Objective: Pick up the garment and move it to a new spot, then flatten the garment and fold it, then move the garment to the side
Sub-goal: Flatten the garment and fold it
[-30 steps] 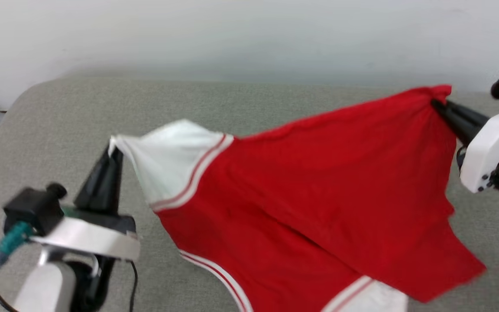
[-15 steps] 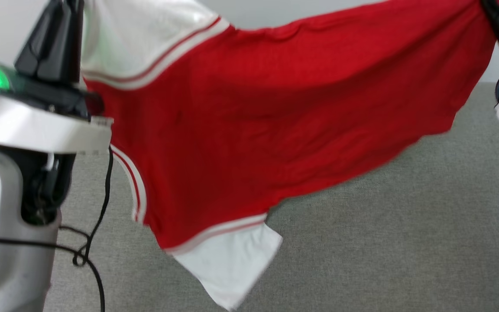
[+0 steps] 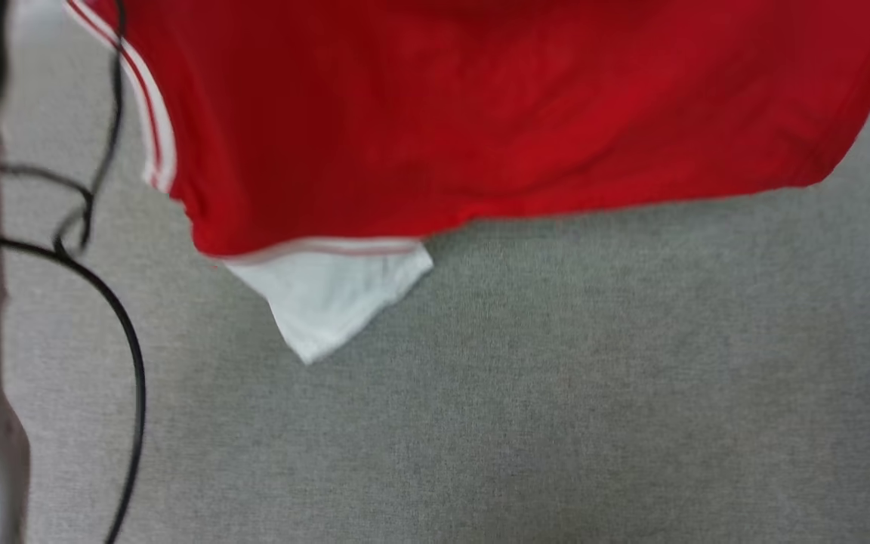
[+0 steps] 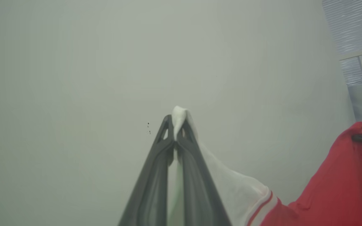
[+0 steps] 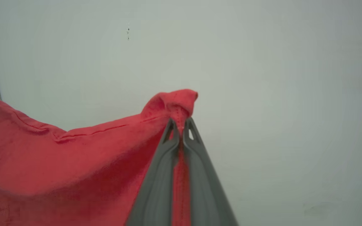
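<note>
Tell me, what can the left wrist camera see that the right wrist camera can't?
Left wrist view: the left gripper pinching the tip of the white sleeve, the striped trim and window blinds. Right wrist view: the right gripper pinching a bunched red corner, with a stitched seam running along the edge. Both: the red jersey T-shirt held up off the surface, shut fingers and a plain pale wall.

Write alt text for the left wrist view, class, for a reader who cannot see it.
The left gripper, shut, pinches the tip of a white sleeve against a pale wall. The sleeve falls lower right into the red shirt, whose far corner the right gripper holds at the right edge.
</note>
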### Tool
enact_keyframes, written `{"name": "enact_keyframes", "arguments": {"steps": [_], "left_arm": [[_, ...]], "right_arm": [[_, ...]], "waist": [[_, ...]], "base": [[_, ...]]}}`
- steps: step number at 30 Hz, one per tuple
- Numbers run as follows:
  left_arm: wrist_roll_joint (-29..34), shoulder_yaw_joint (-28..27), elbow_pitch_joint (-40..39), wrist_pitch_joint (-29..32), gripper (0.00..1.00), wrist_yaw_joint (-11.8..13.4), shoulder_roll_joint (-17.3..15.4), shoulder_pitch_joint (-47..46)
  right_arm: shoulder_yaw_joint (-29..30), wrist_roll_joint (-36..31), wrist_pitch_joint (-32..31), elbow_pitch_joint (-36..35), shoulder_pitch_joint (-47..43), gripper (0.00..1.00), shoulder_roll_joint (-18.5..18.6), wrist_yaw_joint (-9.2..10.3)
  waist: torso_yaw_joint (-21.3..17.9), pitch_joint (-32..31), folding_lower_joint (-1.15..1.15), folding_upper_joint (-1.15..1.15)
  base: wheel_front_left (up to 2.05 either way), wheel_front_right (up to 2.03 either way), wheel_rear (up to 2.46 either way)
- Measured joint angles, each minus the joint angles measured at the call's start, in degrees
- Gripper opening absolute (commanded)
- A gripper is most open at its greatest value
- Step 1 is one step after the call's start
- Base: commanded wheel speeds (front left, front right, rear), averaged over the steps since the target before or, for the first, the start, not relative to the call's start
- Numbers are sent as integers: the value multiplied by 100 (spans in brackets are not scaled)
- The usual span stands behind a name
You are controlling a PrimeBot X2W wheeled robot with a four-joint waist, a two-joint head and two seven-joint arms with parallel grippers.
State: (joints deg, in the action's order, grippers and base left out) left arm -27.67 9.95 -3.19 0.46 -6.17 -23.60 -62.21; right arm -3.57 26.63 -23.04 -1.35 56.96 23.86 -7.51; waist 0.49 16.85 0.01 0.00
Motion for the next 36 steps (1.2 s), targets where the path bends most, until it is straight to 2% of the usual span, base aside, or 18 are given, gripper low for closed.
{"name": "enact_keyframes", "arguments": {"steps": [5, 11, 18, 23, 28, 36], "left_arm": [[-35, 130, 555, -43, 0, -71, -15, -1445], [-37, 370, 1345, -226, 0, -114, -97, -3012], [-134, 661, 2052, -530, 0, -123, -242, -4127], [-325, 931, 2441, -795, 0, -122, -299, -4309], [-514, 1161, 2777, -1027, 0, -122, -481, -4211], [-983, 1461, 2951, -1341, 0, -122, -783, -3097]], "right_arm": [[98, -258, -118, 299, 1151, 0, -20, 0], [-46, -609, -59, 848, 2545, 0, -70, 0], [-215, -804, 337, 1737, 3983, 0, -179, 0], [-436, -801, 681, 2377, 4391, 0, -197, 0], [-780, -680, 904, 2814, 4272, 0, -120, 0], [-1324, -279, 1307, 3207, 3399, 0, -32, 0]], "waist": [[7, 665, 1, 0], [42, 1443, 1, 0], [78, 2040, 1, 0], [157, 2187, 0, 0], [172, 2313, 1, 0], [176, 2328, 0, 0]], "base": [[0, 0, 0], [0, 0, 0], [0, 0, 0], [0, 0, 0], [0, 0, 0], [0, 0, 0]]}}
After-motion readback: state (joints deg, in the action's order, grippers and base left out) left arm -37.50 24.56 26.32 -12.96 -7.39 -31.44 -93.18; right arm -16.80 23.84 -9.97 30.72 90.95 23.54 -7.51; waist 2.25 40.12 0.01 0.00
